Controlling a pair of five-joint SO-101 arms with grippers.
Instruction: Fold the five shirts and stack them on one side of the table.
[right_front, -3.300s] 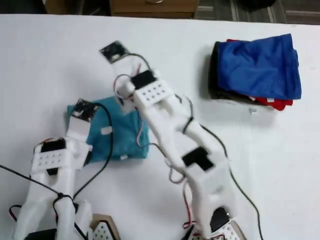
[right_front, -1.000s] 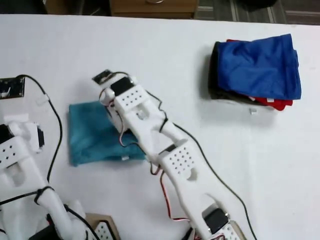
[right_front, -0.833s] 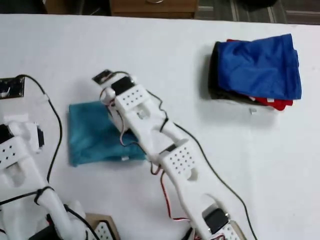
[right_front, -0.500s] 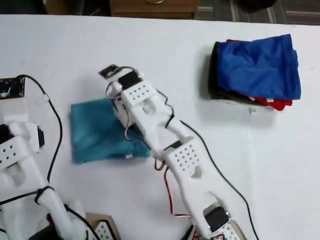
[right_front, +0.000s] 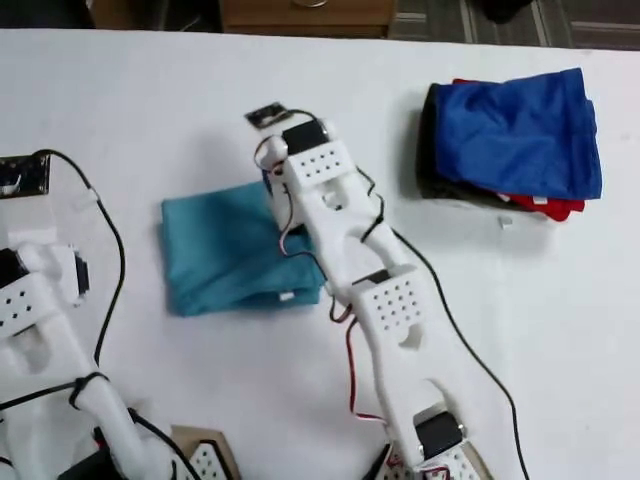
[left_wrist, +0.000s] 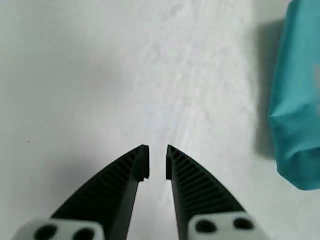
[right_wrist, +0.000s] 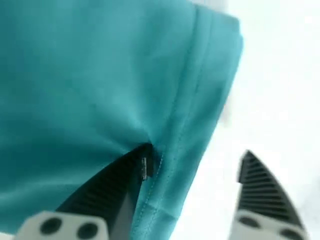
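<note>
A folded teal shirt (right_front: 235, 255) lies left of the table's middle. My right arm (right_front: 340, 230) stretches over the shirt's right edge. In the right wrist view my right gripper (right_wrist: 196, 152) is open, one finger (right_wrist: 122, 175) pressed into the teal shirt (right_wrist: 90, 90) at a crease by its hem, the other finger (right_wrist: 255, 180) over bare table. A stack of folded shirts (right_front: 515, 135), blue on top of red and black, sits at the far right. My left gripper (left_wrist: 156, 149) hovers over bare table, nearly shut and empty, with the teal shirt (left_wrist: 297, 110) off to one side.
My left arm (right_front: 35, 310) stands at the table's left edge, with its cable (right_front: 105, 250) looping beside it. A small white tag (right_front: 507, 222) lies in front of the stack. The white table (right_front: 150, 90) ends at the far edge, with wooden furniture (right_front: 305, 15) behind.
My right arm has swung to the right and dragged the teal shirt with it toward the stack. The left arm, earlier on the shirt, has drawn back to the left edge.
</note>
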